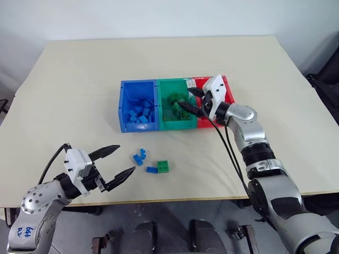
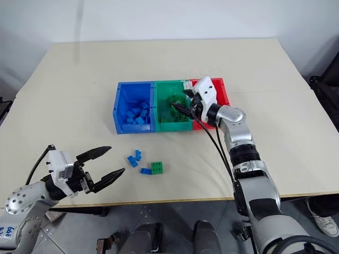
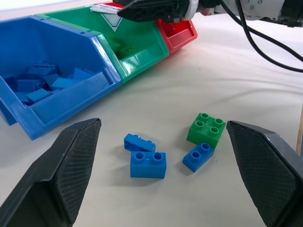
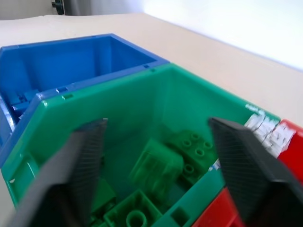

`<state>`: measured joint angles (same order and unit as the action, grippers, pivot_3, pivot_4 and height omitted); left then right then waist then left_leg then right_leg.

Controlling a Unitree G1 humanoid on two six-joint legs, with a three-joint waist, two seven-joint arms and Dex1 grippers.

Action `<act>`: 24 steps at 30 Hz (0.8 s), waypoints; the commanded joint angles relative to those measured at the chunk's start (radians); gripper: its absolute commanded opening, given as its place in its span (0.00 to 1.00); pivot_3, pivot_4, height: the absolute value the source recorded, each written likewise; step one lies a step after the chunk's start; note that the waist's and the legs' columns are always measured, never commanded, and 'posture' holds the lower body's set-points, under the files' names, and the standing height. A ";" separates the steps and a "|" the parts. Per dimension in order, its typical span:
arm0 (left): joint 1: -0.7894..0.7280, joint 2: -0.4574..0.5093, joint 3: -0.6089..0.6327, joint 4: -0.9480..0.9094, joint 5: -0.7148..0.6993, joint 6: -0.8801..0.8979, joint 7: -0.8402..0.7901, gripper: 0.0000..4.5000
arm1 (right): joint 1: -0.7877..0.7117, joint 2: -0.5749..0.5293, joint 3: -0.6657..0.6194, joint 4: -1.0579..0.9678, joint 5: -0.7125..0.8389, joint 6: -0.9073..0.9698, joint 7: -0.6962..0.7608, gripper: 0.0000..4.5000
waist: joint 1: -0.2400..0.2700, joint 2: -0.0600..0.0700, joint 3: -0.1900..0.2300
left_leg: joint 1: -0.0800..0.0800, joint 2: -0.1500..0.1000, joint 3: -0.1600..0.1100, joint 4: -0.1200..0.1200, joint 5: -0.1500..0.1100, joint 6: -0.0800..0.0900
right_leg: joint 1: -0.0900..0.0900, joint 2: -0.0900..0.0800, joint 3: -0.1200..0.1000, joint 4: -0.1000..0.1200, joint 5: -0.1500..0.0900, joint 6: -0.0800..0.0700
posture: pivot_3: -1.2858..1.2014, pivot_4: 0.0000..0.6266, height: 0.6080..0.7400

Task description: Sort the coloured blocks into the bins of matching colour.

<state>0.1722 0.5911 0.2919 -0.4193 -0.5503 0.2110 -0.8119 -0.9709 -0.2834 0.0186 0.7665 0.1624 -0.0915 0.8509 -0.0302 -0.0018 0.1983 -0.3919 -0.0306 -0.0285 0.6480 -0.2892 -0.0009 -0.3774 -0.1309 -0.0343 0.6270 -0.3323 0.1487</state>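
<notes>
The three joined bins stand on the table (image 1: 79, 79) in a row: blue bin (image 1: 125, 112), green bin (image 1: 163, 106), red bin (image 1: 228, 91). The blue bin holds a pile of blue blocks (image 1: 140, 112); the green bin holds green blocks (image 4: 189, 144). The right gripper (image 1: 190, 101) hovers over the green bin, reaching in from the red-bin side, its fingers (image 4: 85, 161) spread wide apart with nothing between them. In the right wrist view a green block (image 4: 156, 163) appears blurred inside the green bin, below the gap between the fingers and touching neither. On the table, on the robot's side of the bins and well apart from them, lie four loose blocks: a green block (image 3: 206, 128), a small blue block (image 3: 198, 156) touching its near corner, and two more blue blocks (image 3: 148, 164) lying against each other just beside those. The left gripper (image 1: 112, 164) is held low near the table edge, pointing toward this group, its fingers (image 3: 71, 170) fully apart and empty. In the left wrist view the loose blocks lie ahead of the fingertips, framed between them, with no contact.
</notes>
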 commanded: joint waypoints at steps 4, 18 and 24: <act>-0.022 0.046 0.014 0.008 -0.015 0.000 -0.052 1.00 | 0.120 -0.129 -0.072 -0.201 0.142 -0.032 0.260 1.00 | 0.010 0.000 0.000 | -0.001 0.000 -0.001 0.000 0.000 0.000 | 0.001 0.000 -0.001 0.000 0.000 0.000 | 0.52 0.24 1.00; -0.310 0.021 -0.208 0.210 0.104 -0.100 -0.165 1.00 | 0.688 -0.515 -0.317 -0.466 0.307 0.025 0.495 1.00 | 0.029 0.000 0.000 | 0.002 0.002 0.009 0.001 -0.003 0.003 | 0.003 -0.001 -0.003 -0.003 0.000 0.001 | 0.52 0.24 1.00; -0.339 0.029 -0.196 0.271 0.090 -0.114 -0.200 1.00 | 0.710 -0.499 -0.288 -0.496 0.291 -0.008 0.491 1.00 | 0.018 0.000 0.000 | 0.005 0.006 0.014 0.002 -0.003 0.003 | 0.003 -0.001 -0.004 -0.004 0.000 0.001 | 0.52 0.24 1.00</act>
<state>-0.1697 0.6099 0.0710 -0.1440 -0.4464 0.1094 -1.0003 -0.2493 -0.7886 -0.2774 0.3173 0.4396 -0.0920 1.3380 -0.0121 -0.0017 0.1985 -0.3868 -0.0249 -0.0147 0.6507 -0.2922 0.0018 -0.3749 -0.1315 -0.0382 0.6223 -0.3318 0.1497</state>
